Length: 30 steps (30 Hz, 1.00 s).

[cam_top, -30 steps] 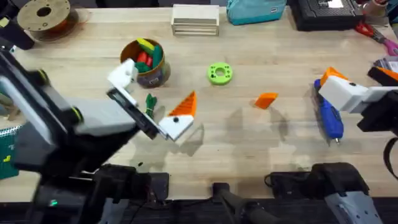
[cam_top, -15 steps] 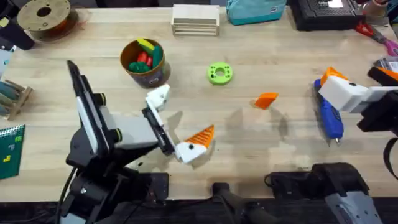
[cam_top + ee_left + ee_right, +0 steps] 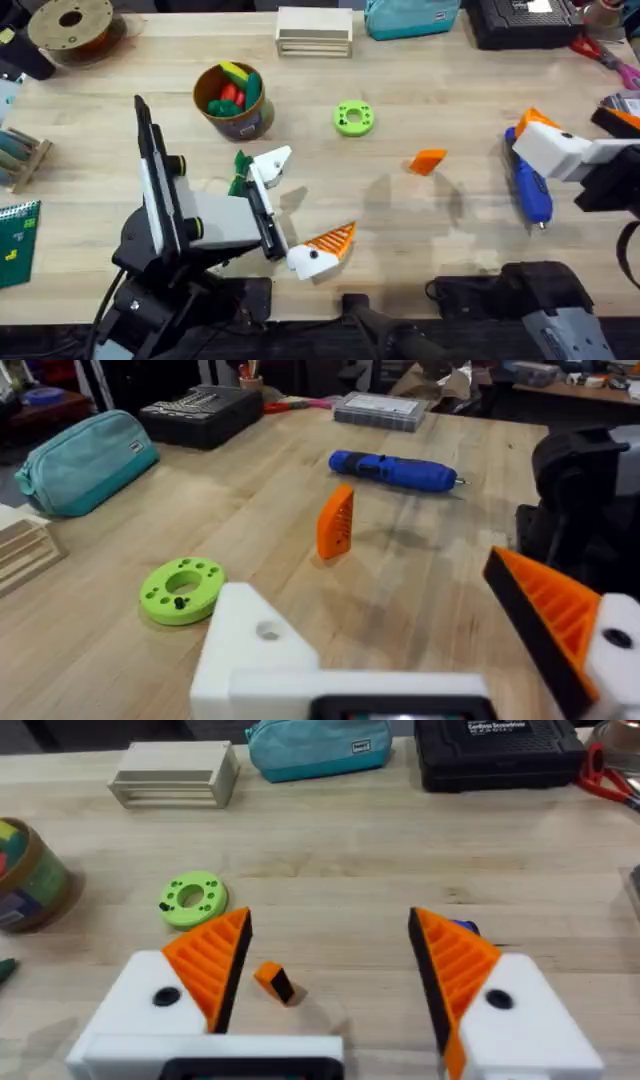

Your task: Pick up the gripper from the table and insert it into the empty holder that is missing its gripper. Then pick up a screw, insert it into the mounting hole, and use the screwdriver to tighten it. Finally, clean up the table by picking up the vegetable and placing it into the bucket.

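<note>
The loose orange gripper (image 3: 428,161) lies alone on the counter (image 3: 420,80) just right of centre, at about 4 o'clock from the green ring-shaped disc (image 3: 352,118); from the left wrist it stands on edge (image 3: 335,522) between the disc (image 3: 181,589) and the blue screwdriver (image 3: 393,469). The left claw (image 3: 298,208) hangs low at the counter's lower left, its two mounts spread wide apart and holding nothing: the farther one is the bare white holder (image 3: 270,165) with no orange finger, the nearer one carries an orange ribbed finger (image 3: 331,240). The dark green vegetable (image 3: 239,172) lies on the counter touching or just beside the holder, at 6 o'clock from the bucket (image 3: 234,103), which holds red, yellow and green toys. The right claw (image 3: 540,138) sits at the right edge directly above the screwdriver (image 3: 530,189), its fingers apart and empty, as the right wrist view shows (image 3: 330,975).
</note>
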Each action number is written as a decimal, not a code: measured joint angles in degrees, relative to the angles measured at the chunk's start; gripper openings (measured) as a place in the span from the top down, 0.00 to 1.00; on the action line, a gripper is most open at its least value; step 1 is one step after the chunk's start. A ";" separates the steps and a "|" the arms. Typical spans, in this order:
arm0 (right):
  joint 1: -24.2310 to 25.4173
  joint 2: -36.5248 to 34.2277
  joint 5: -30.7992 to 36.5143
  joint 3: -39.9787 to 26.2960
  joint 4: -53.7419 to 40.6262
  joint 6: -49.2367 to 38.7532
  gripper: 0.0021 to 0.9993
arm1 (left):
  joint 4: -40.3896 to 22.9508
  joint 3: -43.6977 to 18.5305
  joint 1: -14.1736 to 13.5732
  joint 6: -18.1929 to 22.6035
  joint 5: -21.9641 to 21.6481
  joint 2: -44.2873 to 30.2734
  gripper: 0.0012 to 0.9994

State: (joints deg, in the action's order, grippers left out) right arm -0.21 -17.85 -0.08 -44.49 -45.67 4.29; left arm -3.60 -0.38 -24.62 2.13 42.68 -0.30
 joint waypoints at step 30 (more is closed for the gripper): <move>0.00 -1.49 -3.44 -0.25 -1.59 0.01 0.08 | 0.00 0.00 0.00 0.00 0.00 -0.02 0.01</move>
State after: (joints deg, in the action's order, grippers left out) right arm -0.21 -19.34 -3.52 -44.74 -47.26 4.31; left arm -3.60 -0.38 -24.62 2.13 42.68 -0.31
